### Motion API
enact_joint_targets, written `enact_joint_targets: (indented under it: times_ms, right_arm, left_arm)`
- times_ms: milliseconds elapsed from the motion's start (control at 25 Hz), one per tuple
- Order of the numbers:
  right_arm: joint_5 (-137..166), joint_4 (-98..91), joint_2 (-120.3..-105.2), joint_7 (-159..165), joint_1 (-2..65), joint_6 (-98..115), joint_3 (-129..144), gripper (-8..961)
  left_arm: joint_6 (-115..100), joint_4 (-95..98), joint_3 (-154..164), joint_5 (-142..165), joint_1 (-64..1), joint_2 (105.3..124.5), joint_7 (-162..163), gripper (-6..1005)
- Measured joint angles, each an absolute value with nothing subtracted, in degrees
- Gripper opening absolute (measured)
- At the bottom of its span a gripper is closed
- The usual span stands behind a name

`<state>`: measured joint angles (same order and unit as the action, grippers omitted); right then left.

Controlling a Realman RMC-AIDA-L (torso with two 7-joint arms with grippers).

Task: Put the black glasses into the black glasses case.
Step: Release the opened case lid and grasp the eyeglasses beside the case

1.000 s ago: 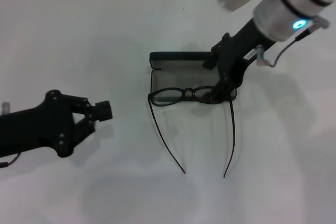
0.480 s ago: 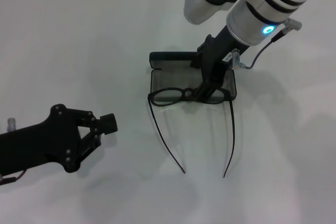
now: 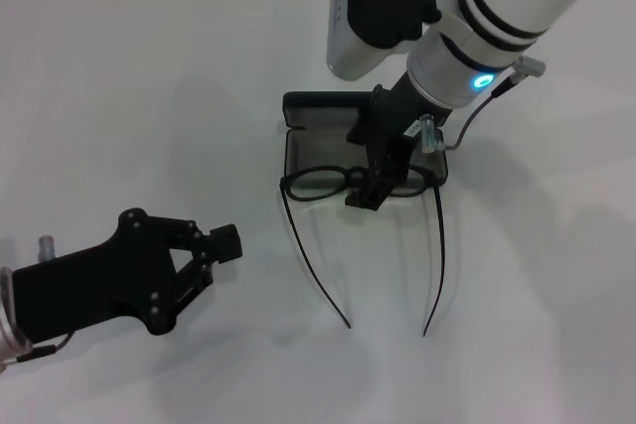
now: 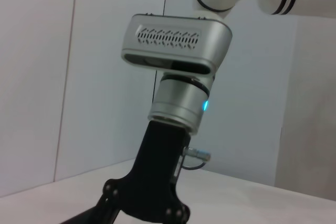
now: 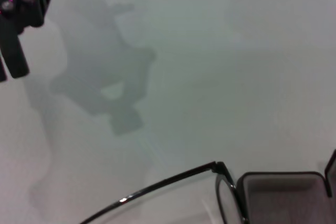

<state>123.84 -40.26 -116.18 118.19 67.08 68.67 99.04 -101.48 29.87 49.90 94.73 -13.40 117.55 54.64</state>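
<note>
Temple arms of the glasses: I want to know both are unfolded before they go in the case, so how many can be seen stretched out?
2. Both temple arms of the black glasses stretch toward the robot: left temple, right temple.

We see the black glasses (image 3: 328,184) with thick rims and clear lenses. The black glasses case (image 3: 323,116) looks hard outside, dull grey inside. The table (image 3: 149,96) is smooth and white.

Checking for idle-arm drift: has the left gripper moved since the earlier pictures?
Yes. The left gripper has shifted rightward and nearer the camera, still clear of the black glasses.
</note>
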Motion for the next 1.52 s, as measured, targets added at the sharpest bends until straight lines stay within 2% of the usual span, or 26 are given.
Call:
enact_joint_targets:
  times_ms: [1520]
  right_arm:
    - [116.5, -39.2, -116.19, 117.4, 66.5, 63.6, 109.1, 717]
  left_arm:
    - [-101.5, 28.6, 50.0, 94.9, -13.1, 118.44, 54.1, 43]
